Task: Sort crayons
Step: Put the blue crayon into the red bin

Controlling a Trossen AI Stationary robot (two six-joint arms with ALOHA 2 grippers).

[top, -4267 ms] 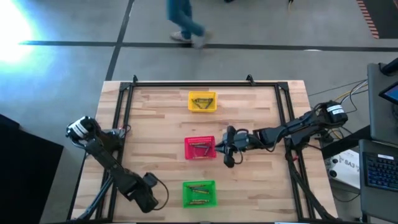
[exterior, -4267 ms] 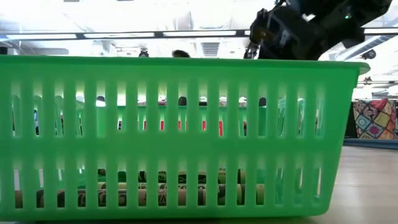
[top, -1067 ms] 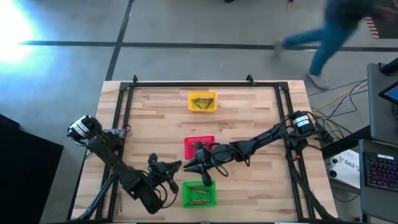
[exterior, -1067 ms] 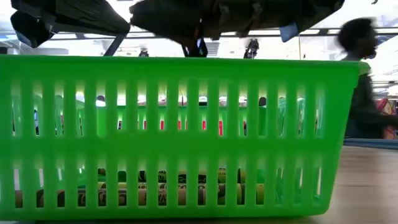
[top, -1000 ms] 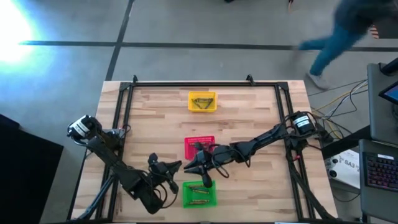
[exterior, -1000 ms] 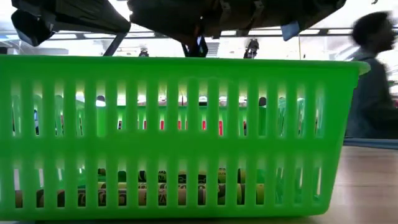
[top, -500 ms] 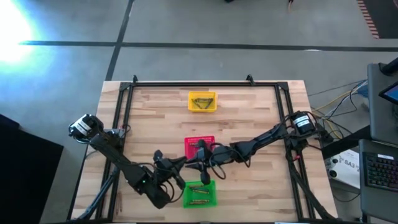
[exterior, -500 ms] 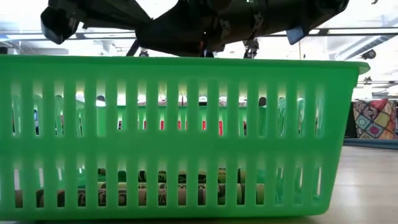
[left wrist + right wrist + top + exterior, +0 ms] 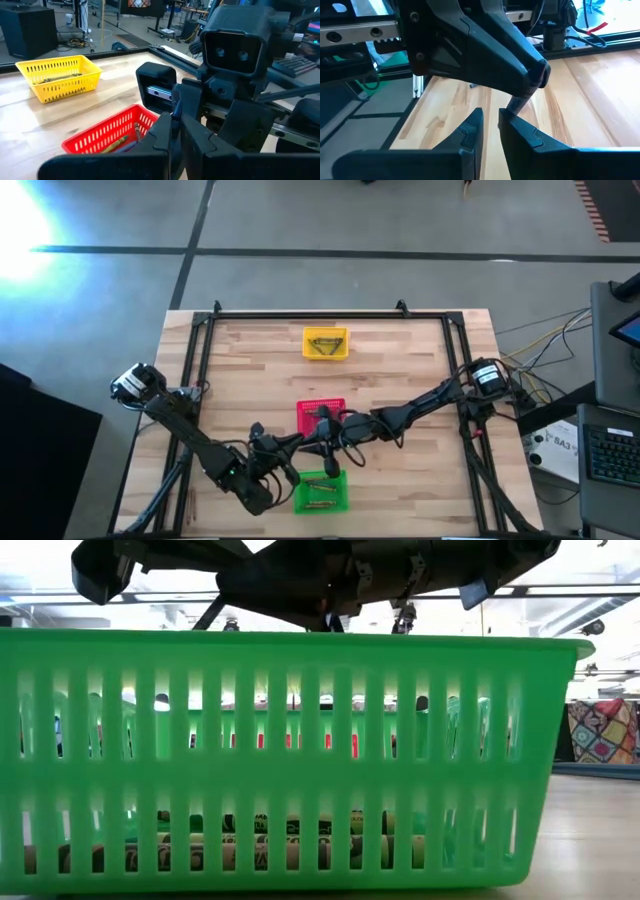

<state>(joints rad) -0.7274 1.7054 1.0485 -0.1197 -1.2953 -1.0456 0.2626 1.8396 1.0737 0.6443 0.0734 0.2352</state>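
Note:
Above the gap between the red basket [image 9: 303, 420] and the green basket [image 9: 297, 492], my two grippers meet tip to tip. My right gripper [image 9: 490, 120] comes from the table's right, fingers nearly together, and a dark crayon [image 9: 517, 102] slants up from its tips. My left gripper [image 9: 298, 443] comes from the left, shut, with its tips at the crayon's upper end. More crayons [image 9: 250, 855] lie on the green basket's floor. Others lie in the red basket [image 9: 120, 142] and in the yellow basket [image 9: 326, 343]. My left gripper's shut fingertips [image 9: 537, 80] meet the crayon's upper end, coming nearly level from the table's left. Whether they pinch it or only touch it, I cannot tell. My right gripper has the crayon's lower end [image 9: 509, 111] at its fingertips, coming nearly level from the table's right. The crayon is lifted clear of the table and baskets and slants up toward the left gripper.
The three baskets stand in a row down the table's middle: yellow far, red in the middle, green [image 9: 300, 740] near. A black frame rail [image 9: 300, 315] runs round the tabletop. Bare wood lies to either side of the row.
My left gripper has moved toward the table's right and well up, turning a long way, until its shut tips reached my right gripper. My right gripper has moved toward the table's left and a little up. A person on the floor beyond the table's far right has walked out of view.

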